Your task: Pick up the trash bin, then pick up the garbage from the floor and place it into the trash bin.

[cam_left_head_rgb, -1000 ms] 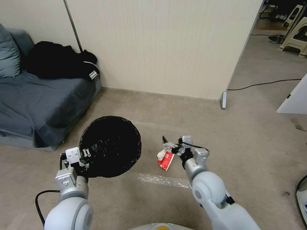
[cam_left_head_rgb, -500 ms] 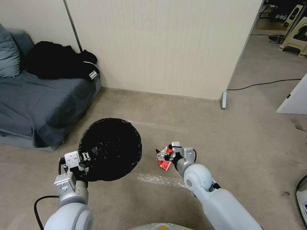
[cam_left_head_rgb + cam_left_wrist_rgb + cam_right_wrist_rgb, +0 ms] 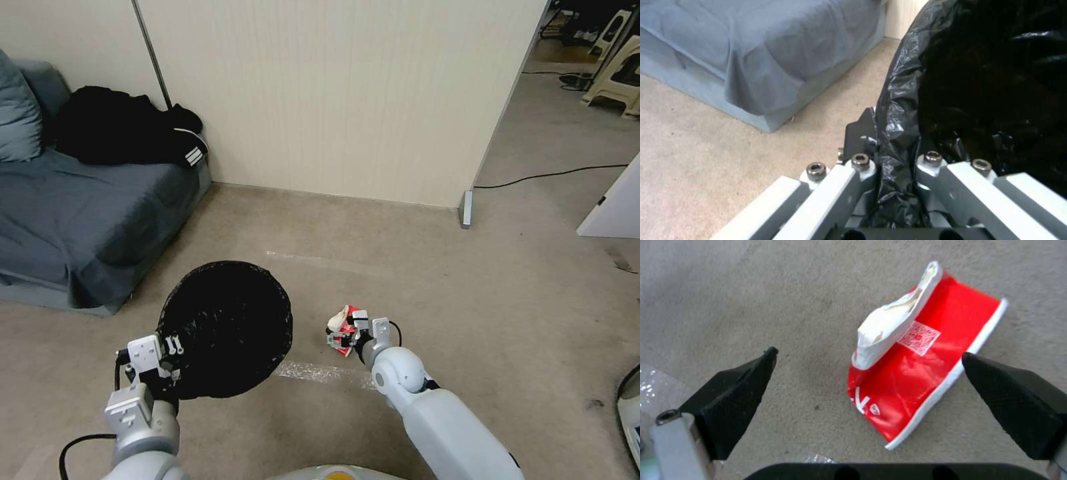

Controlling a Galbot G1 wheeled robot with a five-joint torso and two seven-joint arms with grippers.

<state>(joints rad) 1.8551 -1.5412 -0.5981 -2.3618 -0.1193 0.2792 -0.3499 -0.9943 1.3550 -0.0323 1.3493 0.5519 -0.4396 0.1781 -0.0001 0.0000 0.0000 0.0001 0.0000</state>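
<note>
The trash bin (image 3: 227, 327), its rim covered by a black liner, hangs tilted above the floor on the left. My left gripper (image 3: 168, 348) is shut on the near rim; the left wrist view has its fingers (image 3: 860, 166) pinching the liner fold of the bin (image 3: 996, 83). One piece of garbage, a flattened red-and-white carton (image 3: 339, 322), lies on the carpet to the bin's right. My right gripper (image 3: 343, 335) hovers just over it, open. Its black fingertips (image 3: 738, 396) straddle the carton (image 3: 916, 373) without touching it in the right wrist view.
A grey-blue sofa (image 3: 80, 220) with a black clothes heap (image 3: 127, 130) stands at the left. A beige partition wall (image 3: 347, 100) runs behind. A clear tape strip (image 3: 320, 373) lies near the carton. A black cable (image 3: 553, 175) and a white panel (image 3: 617, 200) sit at the right.
My right gripper has come down and back toward me, ending low over the carton. The left arm with the bin has sunk slightly and drawn closer.
</note>
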